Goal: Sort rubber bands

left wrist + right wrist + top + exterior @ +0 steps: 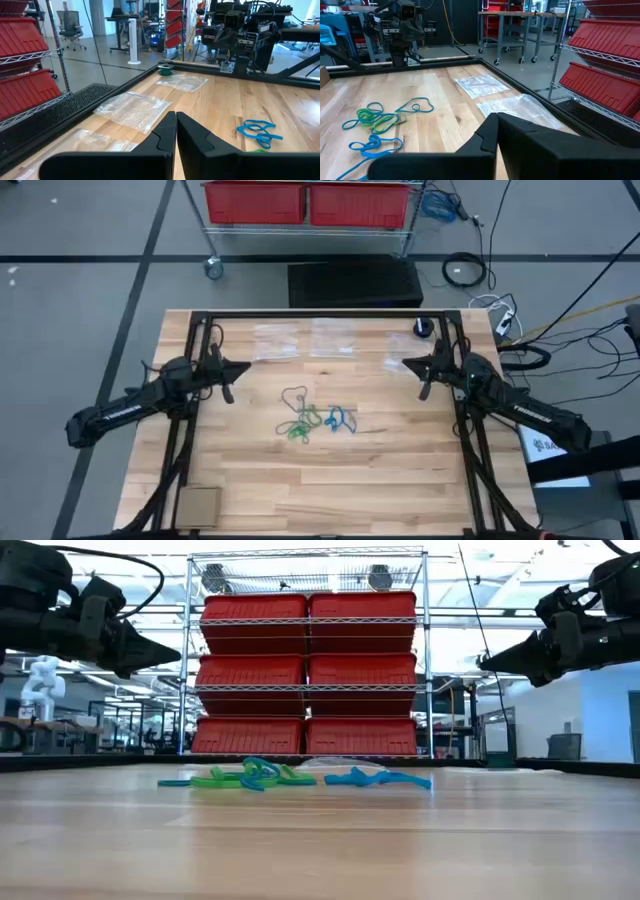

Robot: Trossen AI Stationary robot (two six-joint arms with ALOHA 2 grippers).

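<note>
Rubber bands [315,421] mid-table between closed left claw [243,370], closed right claw [408,363]

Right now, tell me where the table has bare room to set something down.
Free: the wide wood strip between the rubber bands and the table's near edge, bordered at the near left corner by a cardboard piece. Also bare wood under the left gripper, raised. Crowded: the centre pile, and the far edge with clear plastic bags.
</note>
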